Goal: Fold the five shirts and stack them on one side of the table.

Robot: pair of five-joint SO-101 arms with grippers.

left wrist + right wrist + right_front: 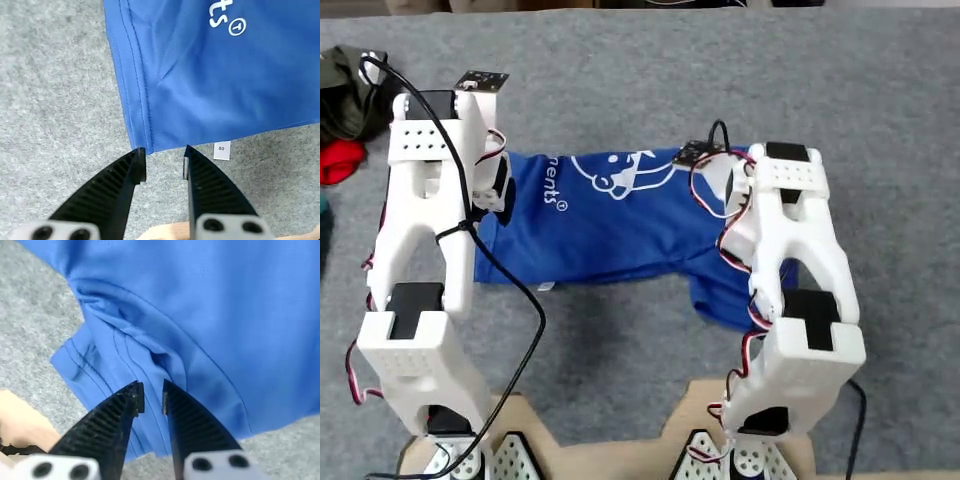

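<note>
Overhead camera; wrist cameras close above shirt (610, 230)

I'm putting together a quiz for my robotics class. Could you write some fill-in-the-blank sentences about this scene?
1. The shirt lying between the two arms is ___ in colour.
2. The left gripper sits at the shirt's hem corner with its fingers ___.
3. The small tag beside that corner is ___.
4. Beside the dark green garment lies a ___ cloth.

Missing words: blue; open; white; red.
</note>
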